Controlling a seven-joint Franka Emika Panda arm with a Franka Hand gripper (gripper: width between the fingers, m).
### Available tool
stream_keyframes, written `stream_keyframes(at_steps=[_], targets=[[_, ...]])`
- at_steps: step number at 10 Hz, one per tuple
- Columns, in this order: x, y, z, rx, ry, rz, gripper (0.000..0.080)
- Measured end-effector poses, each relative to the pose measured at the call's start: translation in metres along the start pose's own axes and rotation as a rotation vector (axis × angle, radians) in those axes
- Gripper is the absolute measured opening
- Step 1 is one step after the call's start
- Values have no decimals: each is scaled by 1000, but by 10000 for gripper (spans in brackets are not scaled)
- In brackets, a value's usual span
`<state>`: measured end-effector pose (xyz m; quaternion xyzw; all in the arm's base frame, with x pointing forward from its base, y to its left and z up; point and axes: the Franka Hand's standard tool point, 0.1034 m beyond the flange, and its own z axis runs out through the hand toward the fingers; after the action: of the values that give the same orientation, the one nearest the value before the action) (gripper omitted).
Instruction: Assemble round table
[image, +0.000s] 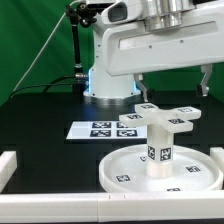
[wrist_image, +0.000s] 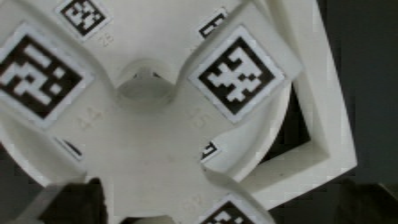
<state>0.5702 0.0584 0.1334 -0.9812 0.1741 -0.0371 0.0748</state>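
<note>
The round disc (image: 125, 172) lies flat at the front of the table. The short cylinder leg (image: 160, 148) stands upright on its hub. The cross-shaped foot (image: 165, 118) sits on top of the leg. My gripper (image: 172, 90) hangs open just above the foot, one finger (image: 140, 88) on each side, holding nothing. In the wrist view the foot (wrist_image: 151, 90) fills the frame from very close, with its tags showing. The gripper (wrist_image: 196, 212) there is only dark shapes at the frame edge.
The marker board (image: 105, 128) lies behind the disc toward the exterior view's left. White rails stand at the left (image: 8, 165), along the front (image: 60, 207) and at the right (image: 216, 155). The robot base (image: 105, 85) stands behind.
</note>
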Motion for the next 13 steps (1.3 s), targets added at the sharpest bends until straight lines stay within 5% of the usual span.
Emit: stream_keyframes(at_steps=[3, 8, 13], targets=[[-1, -6, -1, -60, -41, -333, 648], [3, 0, 0, -54, -50, -642, 648], [5, 6, 10, -69, -127, -1235, 648]])
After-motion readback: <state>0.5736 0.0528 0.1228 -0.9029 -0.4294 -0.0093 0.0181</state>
